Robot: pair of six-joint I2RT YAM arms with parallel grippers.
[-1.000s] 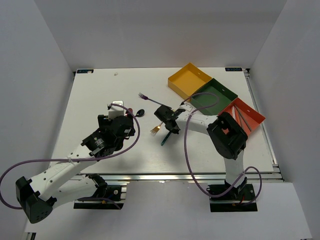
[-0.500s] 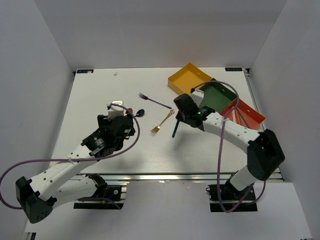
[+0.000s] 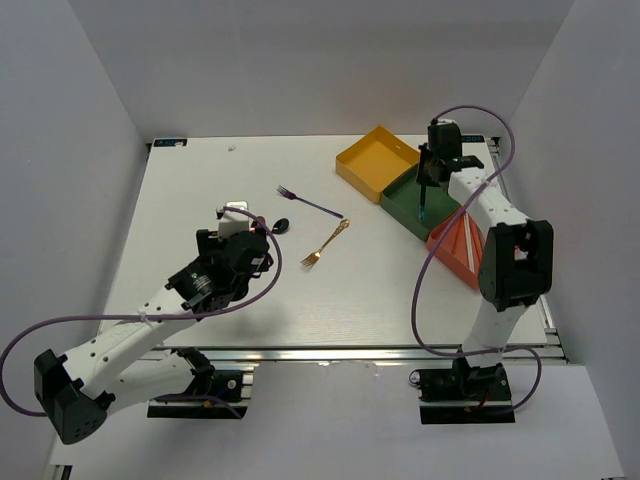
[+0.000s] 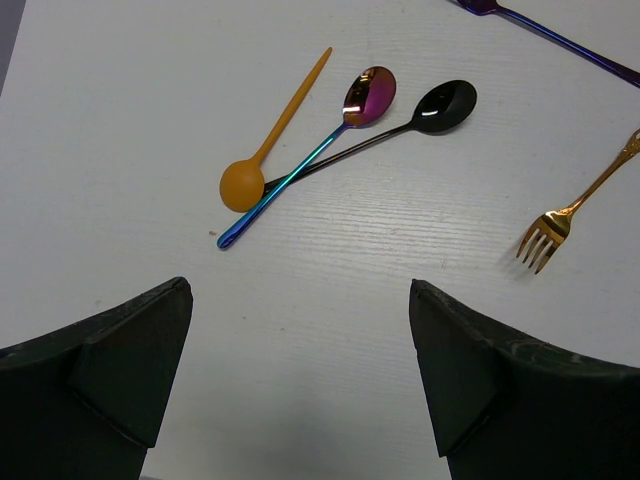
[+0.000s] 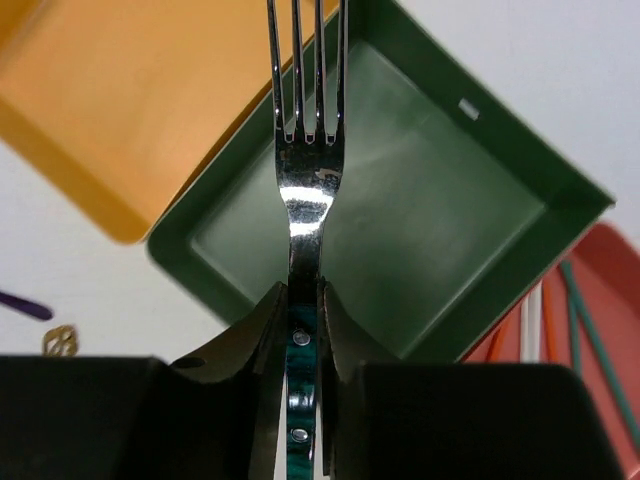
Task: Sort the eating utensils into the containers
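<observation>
My right gripper (image 5: 305, 300) is shut on the green handle of a silver fork (image 5: 305, 200), whose tines point out over the dark green tray (image 5: 430, 220). From above, that gripper (image 3: 428, 180) hangs over the green tray (image 3: 403, 203), between the yellow tray (image 3: 375, 160) and the red tray (image 3: 455, 250). My left gripper (image 4: 300, 290) stands open above bare table. Ahead of it lie an orange spoon (image 4: 270, 135), an iridescent spoon (image 4: 330, 140), a black spoon (image 4: 420, 115), a gold fork (image 4: 570, 215) and a purple fork (image 4: 560, 35).
Several thin chopsticks (image 5: 575, 310) lie in the red tray (image 5: 600, 270). The yellow tray (image 5: 110, 110) shows nothing inside. Walls enclose the table on three sides. The purple fork (image 3: 310, 202) and gold fork (image 3: 327, 243) lie mid-table between the arms.
The right arm has swung from the table's middle to the far right, carrying the green-handled fork over the green tray. The left arm has not moved.
</observation>
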